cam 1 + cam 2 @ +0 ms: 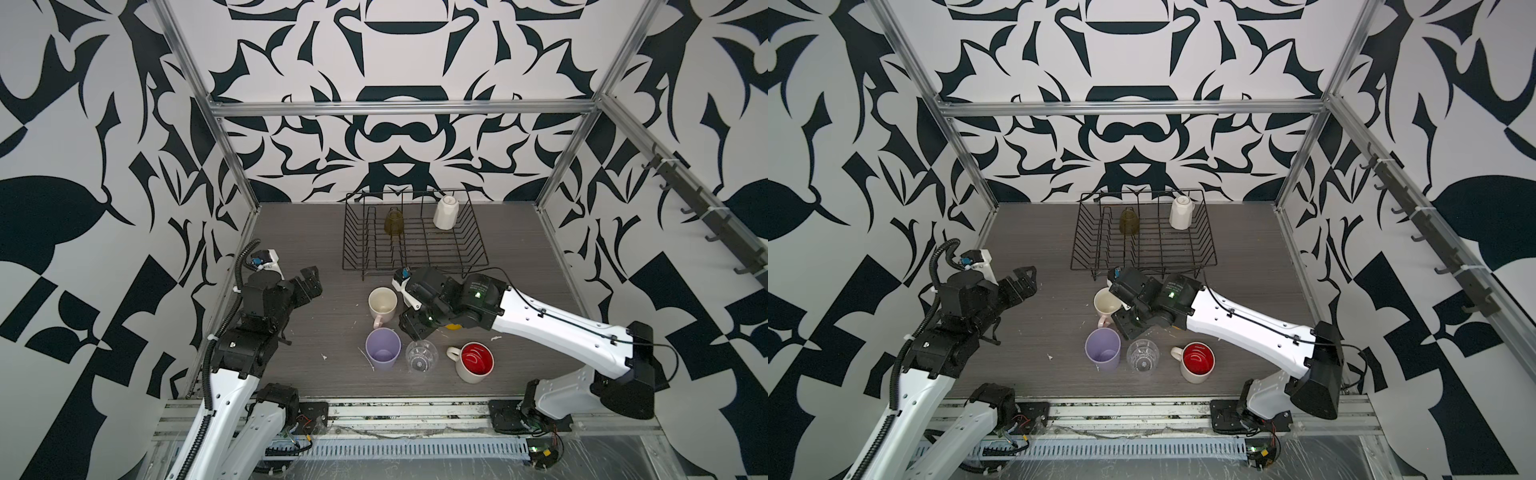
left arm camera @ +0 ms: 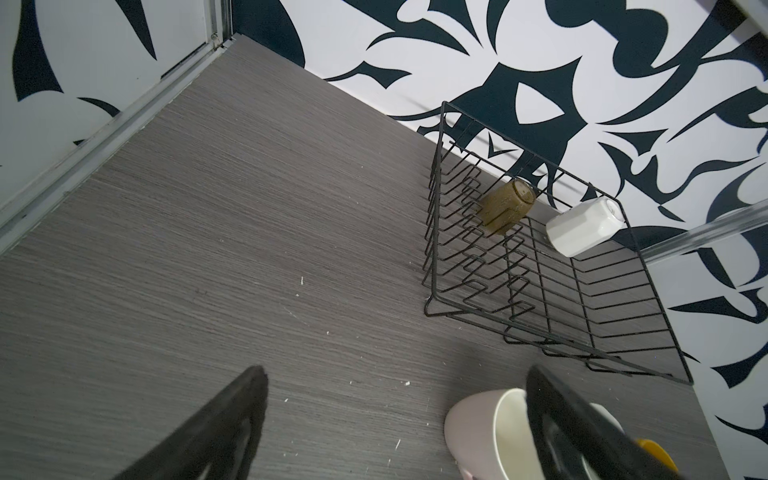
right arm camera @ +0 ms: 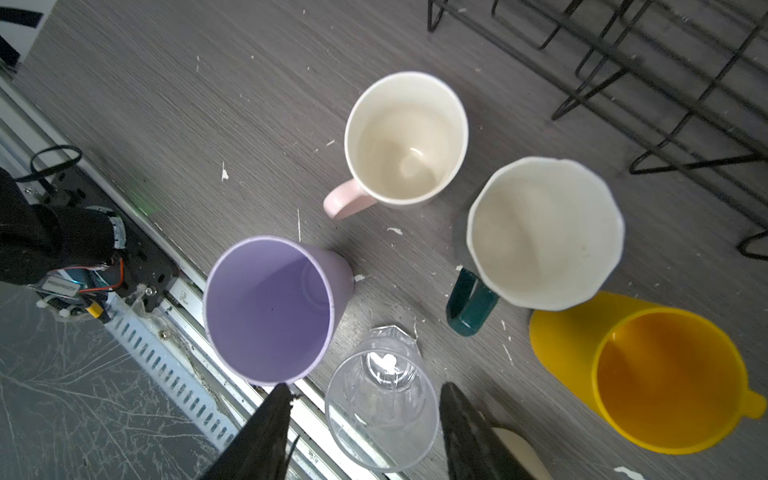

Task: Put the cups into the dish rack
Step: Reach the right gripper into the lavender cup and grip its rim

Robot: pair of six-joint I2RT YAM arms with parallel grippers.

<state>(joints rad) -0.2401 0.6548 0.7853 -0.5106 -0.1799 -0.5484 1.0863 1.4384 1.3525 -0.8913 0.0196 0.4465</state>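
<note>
Black and white swirly walls (image 1: 395,62) stand around a grey table (image 1: 307,232). The left tool (image 1: 311,281) is wide open and holds nothing. It hangs over the table, well apart from the cups. The right tool (image 3: 365,388) is partly open. Its fingers (image 3: 270,428) hang above the clear glass (image 3: 382,436), not down around it, so it grips nothing.

I count eight cups. Two are upside down in the one dish rack (image 1: 368,237) at the back: an olive glass (image 1: 394,222) and a white mug (image 1: 445,212). Six stand on the table in front of the rack:
- a pink mug (image 1: 382,303)
- a lilac tumbler (image 1: 382,348)
- the clear glass
- a cream mug (image 1: 476,361) that is red inside
- a dark green mug (image 3: 544,232) that is white inside
- a yellow mug (image 3: 648,374)

A small label (image 1: 478,286) on the right arm (image 1: 540,320) has writing too tiny to read.
</note>
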